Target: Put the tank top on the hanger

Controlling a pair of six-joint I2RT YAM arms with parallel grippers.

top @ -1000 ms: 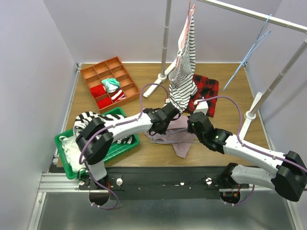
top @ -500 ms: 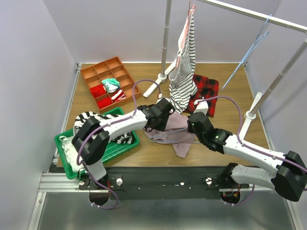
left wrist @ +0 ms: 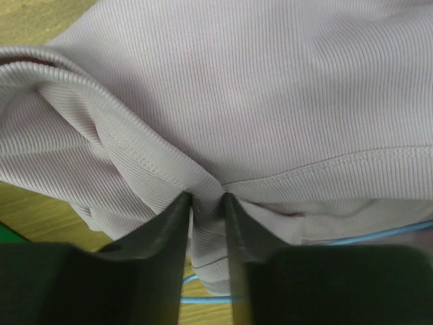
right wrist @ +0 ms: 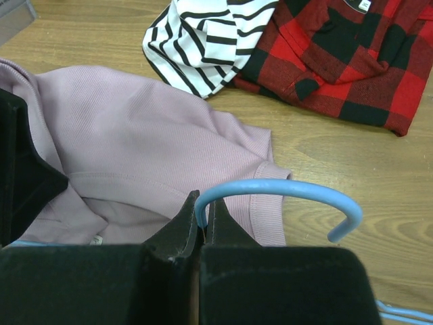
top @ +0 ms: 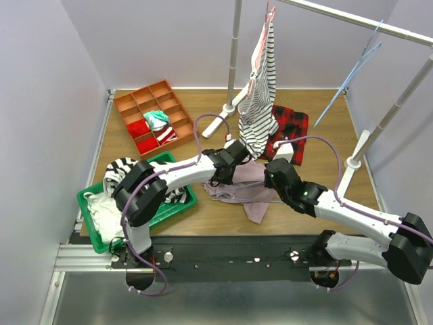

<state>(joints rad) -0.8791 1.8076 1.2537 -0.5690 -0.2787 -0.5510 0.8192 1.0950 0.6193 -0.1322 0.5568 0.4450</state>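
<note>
The dusty-pink tank top [top: 247, 186] lies crumpled on the wooden table between the two arms. My left gripper [top: 237, 154] is closing on a fold of the tank top [left wrist: 257, 88] between its fingertips [left wrist: 177, 210]. A thin light-blue wire of the hanger [left wrist: 203, 299] shows under the fabric. My right gripper [top: 272, 177] is shut on the light-blue hanger [right wrist: 284, 193] just below its hook, which curves out over the tank top's edge [right wrist: 135, 142]. The hanger's body lies mostly over the cloth.
A striped shirt [top: 260, 88] hangs on a pinkish hanger from the rack, with a red plaid garment [top: 287, 128] below it. More blue hangers [top: 352, 74] hang at the right. An orange divided tray [top: 154, 116] and a green basket [top: 152, 210] sit on the left. Rack posts [top: 353, 162] stand nearby.
My left gripper stayed in about the same place, opened, and is now closing again on the tank top fold. The right arm has hardly moved.
</note>
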